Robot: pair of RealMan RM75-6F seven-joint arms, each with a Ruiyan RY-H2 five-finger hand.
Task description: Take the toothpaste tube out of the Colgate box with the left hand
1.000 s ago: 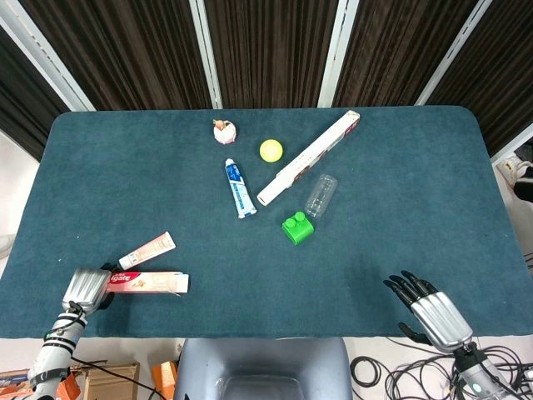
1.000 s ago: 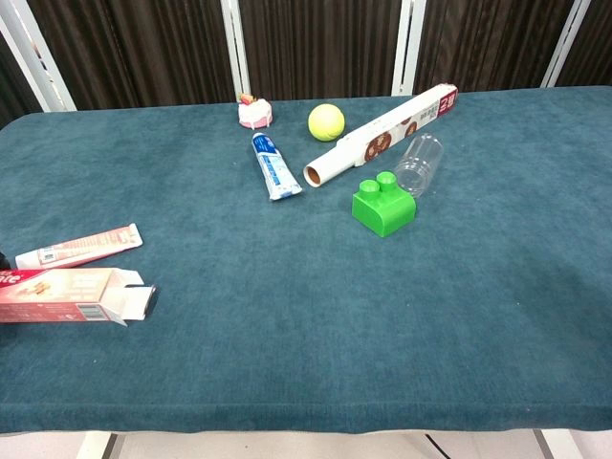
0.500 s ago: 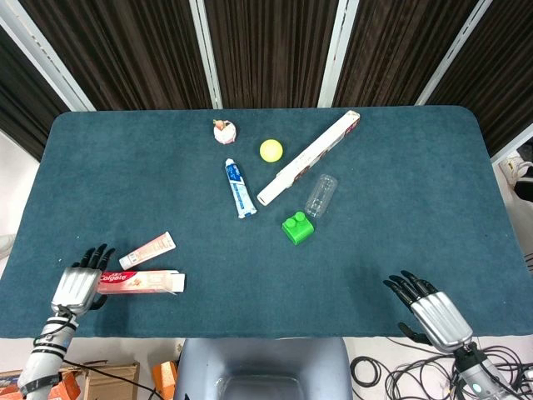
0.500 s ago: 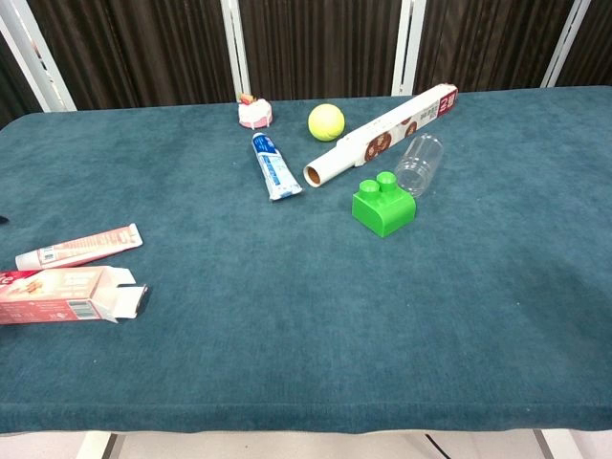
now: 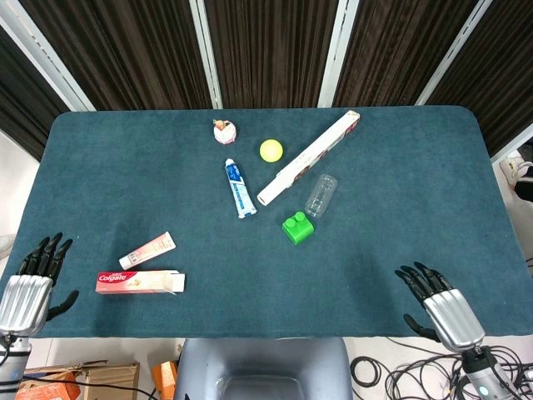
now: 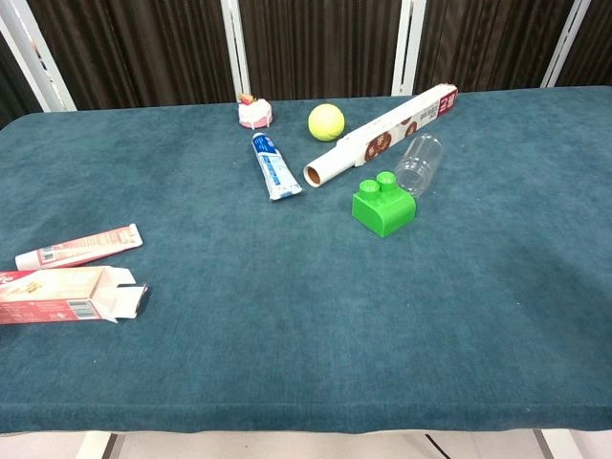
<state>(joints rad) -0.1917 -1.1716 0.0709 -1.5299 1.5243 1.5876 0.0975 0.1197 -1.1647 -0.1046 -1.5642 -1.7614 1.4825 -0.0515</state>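
The red and white Colgate box [image 5: 139, 282] [image 6: 65, 295] lies flat near the table's front left corner, its end flap open toward the right. A pink and white toothpaste tube [image 5: 146, 250] [image 6: 78, 247] lies on the cloth just behind the box, outside it. My left hand [image 5: 29, 287] hangs above the table's front left corner, fingers spread, holding nothing, well clear of the box. My right hand [image 5: 443, 307] is at the front right edge, fingers apart and empty. Neither hand shows in the chest view.
Mid-table lie a blue and white tube [image 5: 239, 188], a long foil-wrap box [image 5: 308, 157], a yellow ball [image 5: 271, 150], a clear plastic bottle [image 5: 321, 196], a green block [image 5: 297, 227] and a small pink and white object [image 5: 224, 130].
My left hand let go of the Colgate box, opened and rose well above the table. The box settled slightly left. My right hand rose a little.
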